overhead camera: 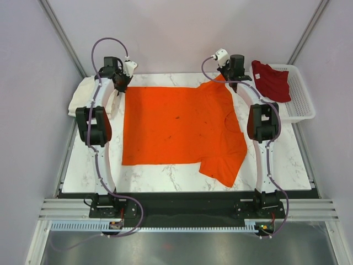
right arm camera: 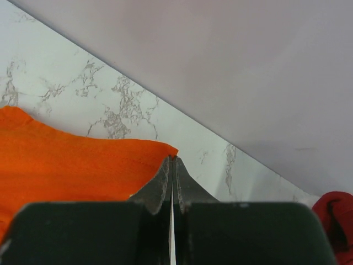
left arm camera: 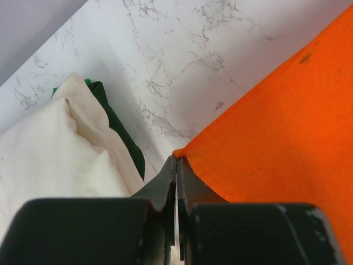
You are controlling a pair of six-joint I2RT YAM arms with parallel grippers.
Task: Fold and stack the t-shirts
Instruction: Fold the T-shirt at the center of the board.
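The bright orange t-shirt [overhead camera: 176, 124] lies spread flat on the marble table, collar to the right, one sleeve at the near right. My left gripper [overhead camera: 122, 84] is shut on its far left corner [left arm camera: 185, 152]. My right gripper [overhead camera: 226, 77] is shut on its far right corner [right arm camera: 168, 152]. The cream-white t-shirt [overhead camera: 83, 99] lies folded at the far left edge, also in the left wrist view [left arm camera: 49, 154], with dark green cloth [left arm camera: 118, 130] under it. The dark red t-shirt [overhead camera: 270, 80] hangs crumpled over the basket's left rim and shows at the right wrist view's corner [right arm camera: 336, 218].
A white plastic mesh basket [overhead camera: 300, 96] stands at the far right of the table. Grey booth walls enclose the table at the back and both sides. Bare marble [overhead camera: 171, 176] shows along the near edge.
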